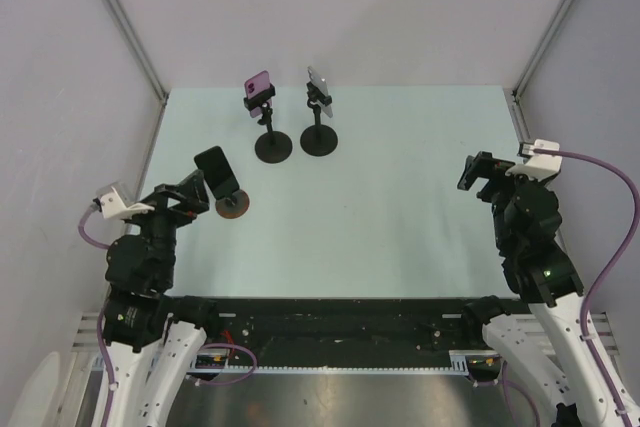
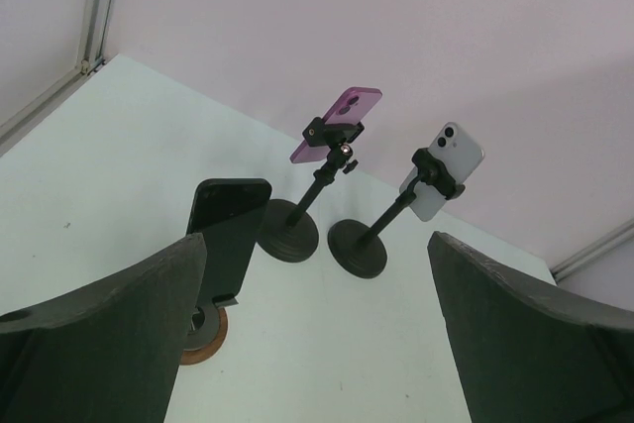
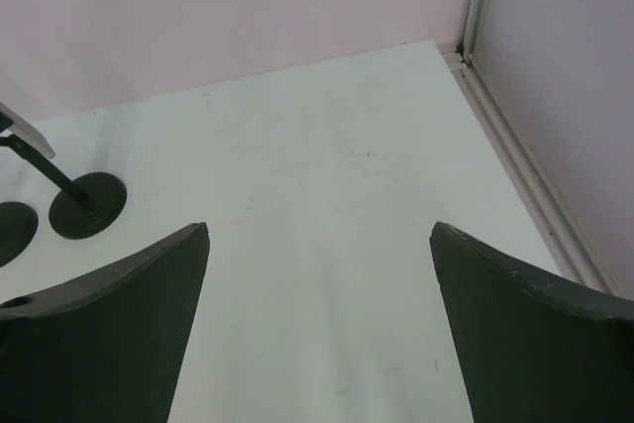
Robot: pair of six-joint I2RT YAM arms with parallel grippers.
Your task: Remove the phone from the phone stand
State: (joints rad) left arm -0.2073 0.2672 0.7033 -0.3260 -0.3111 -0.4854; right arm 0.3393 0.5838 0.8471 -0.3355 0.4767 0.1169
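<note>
Left wrist view puts the left gripper (image 2: 317, 245), fingers spread and empty, just short of the black phone (image 2: 228, 225), which is held in a low round-based stand (image 2: 203, 336). The right gripper (image 3: 319, 230), far to that phone's right, is equally spread. Probably rigid, light and slick, the phone wants a pinch across its long edges. Beyond it, a purple phone (image 2: 337, 111) and a white phone (image 2: 446, 170) sit on taller stands on the pale smooth table (image 2: 99, 165), with plain walls (image 2: 396, 7) behind.

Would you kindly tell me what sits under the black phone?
A round brown stand base lies under the black phone; the stem and clamp joining them are mostly hidden by the phone itself.
</note>
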